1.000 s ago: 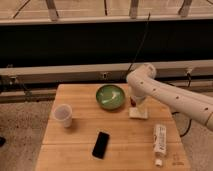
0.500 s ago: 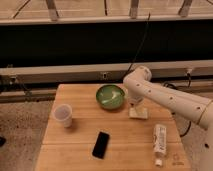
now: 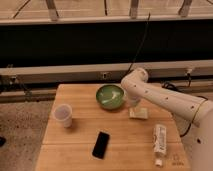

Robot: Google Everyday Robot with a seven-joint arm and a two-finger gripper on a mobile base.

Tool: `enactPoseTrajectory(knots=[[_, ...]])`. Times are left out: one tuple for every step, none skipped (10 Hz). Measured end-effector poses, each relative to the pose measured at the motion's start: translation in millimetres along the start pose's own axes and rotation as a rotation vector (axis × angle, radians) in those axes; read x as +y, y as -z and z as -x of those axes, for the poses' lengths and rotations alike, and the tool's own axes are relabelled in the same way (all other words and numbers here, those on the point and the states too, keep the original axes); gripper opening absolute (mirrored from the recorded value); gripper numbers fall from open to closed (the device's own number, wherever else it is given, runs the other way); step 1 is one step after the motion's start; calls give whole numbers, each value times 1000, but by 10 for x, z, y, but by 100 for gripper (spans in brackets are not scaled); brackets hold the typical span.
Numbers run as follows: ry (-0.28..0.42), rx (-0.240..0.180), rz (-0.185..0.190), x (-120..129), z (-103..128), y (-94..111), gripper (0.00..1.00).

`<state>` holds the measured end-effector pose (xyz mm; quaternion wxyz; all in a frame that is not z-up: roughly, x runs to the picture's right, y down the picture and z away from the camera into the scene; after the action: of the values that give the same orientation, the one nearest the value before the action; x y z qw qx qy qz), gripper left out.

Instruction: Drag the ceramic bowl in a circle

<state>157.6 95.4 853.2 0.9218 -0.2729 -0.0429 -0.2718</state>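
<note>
The green ceramic bowl (image 3: 110, 96) sits on the wooden table (image 3: 80, 145) at the back middle, with a pale streak inside. My gripper (image 3: 131, 102) hangs from the white arm just right of the bowl, close to its right rim. The arm's wrist hides the gripper's tips, and I cannot tell whether it touches the bowl.
A translucent white plastic cup (image 3: 63, 115) stands at the table's left. A black phone (image 3: 101, 144) lies at the front middle. A white tube (image 3: 159, 138) lies at the front right. A pale small block (image 3: 138, 113) lies under the arm. A dark wall runs behind the table.
The arm has come down and edged slightly left, keeping the gripper just right of the bowl. The bowl looks unmoved.
</note>
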Motion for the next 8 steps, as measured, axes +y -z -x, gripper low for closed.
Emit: enactPoseTrajectory(knots=[[2,2,4,0,3,-15,80],[9,2,12,-12,32,-41,80],[13,2,12,-35,55,-57,80],[15,4,19,-34,64,-85,80],[17,5,23,-38,72,-106,80],[19,5,25,-44,79,-115,80],[24,6,28,-60,97,-129,80],[27,8,34,-65,112,-152,80]])
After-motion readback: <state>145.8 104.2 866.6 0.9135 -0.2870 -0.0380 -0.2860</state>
